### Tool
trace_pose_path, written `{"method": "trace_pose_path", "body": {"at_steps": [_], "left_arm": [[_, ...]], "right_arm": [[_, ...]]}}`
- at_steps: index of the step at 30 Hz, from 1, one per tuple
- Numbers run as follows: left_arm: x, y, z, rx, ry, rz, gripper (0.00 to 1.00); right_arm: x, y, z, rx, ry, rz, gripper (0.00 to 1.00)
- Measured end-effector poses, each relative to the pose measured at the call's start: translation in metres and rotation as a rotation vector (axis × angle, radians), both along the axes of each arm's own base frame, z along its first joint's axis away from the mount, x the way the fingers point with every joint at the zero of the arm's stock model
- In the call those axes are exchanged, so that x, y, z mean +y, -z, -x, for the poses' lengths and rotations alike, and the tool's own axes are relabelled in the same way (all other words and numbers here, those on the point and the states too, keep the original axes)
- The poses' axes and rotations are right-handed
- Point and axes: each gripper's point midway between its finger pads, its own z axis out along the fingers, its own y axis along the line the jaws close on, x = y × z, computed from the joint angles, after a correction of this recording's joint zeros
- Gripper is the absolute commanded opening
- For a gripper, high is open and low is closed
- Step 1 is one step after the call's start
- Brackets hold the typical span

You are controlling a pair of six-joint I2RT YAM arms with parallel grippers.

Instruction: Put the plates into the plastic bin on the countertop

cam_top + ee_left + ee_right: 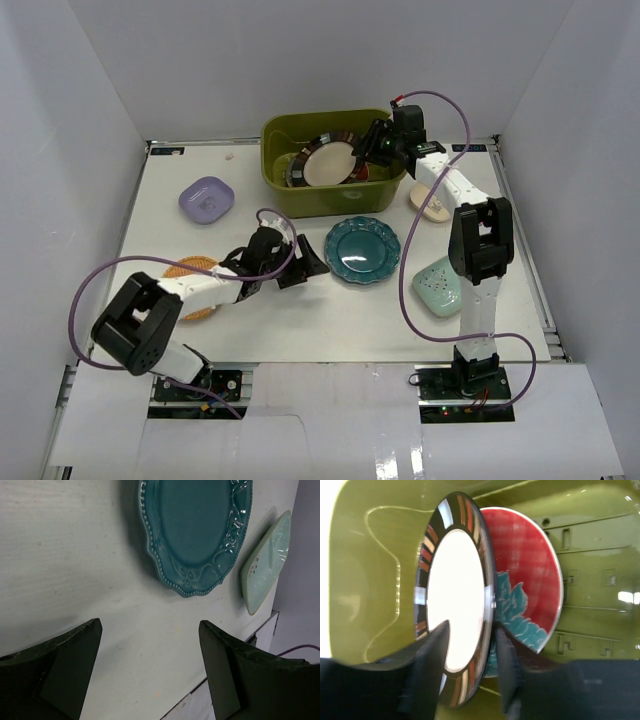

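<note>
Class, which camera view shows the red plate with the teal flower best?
The right wrist view: the red plate looms large, flower visible, behind the black-rimmed plate. The top view hides it behind that plate; the left wrist view misses it.

Olive-green bin (322, 200) at the desk's (300, 320) twelve o'clock holds a black-rimmed cream plate (328, 163) on edge beside a red plate (530, 570). Teal scalloped plate (362, 249) lies flat mid-desk; lavender dish (206, 199) at ten o'clock, mint dish (437, 286) at four.

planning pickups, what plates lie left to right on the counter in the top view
lavender square dish → teal scalloped round plate → mint green rectangular dish; orange round plate and cream plate left out, their places overlap others
</note>
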Motion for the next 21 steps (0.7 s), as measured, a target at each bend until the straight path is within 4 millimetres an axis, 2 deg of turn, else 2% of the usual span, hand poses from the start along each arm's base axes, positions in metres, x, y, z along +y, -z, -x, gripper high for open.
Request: {"method": "trace_pose_path", "body": {"at_steps": [5,8,12,16,19,20,21], "left_arm": [[-0.016,0.014,-0.020,0.011,0.007,-0.009,0.84],[-0.021,0.025,-0.025,0.020,0.010,-0.013,0.81],[-0.026,0.026,-0.030,0.007,0.009,-0.002,0.79],[-0.030,0.026,-0.037,-0.005,0.005,0.003,0.77],[-0.036,0.028,-0.044,-0.016,0.001,0.018,0.72],[-0.038,0.028,-0.047,-0.021,-0.001,0.025,0.64],[-0.040,0.029,-0.049,-0.021,-0.005,0.030,0.61]], "right_arm": [[-0.005,0.009,0.004,0.004,-0.001,0.077,0.72],[-0.007,0.015,0.007,0.014,-0.004,0.110,0.80],[-0.010,0.014,0.010,0.009,-0.007,0.138,0.89],[-0.013,-0.010,0.012,-0.050,-0.007,0.152,0.97],[-0.014,-0.038,0.016,-0.110,-0.011,0.153,0.98],[-0.015,-0.045,0.018,-0.127,-0.012,0.151,0.98],[-0.015,-0.053,0.021,-0.146,-0.013,0.147,0.98]]}}
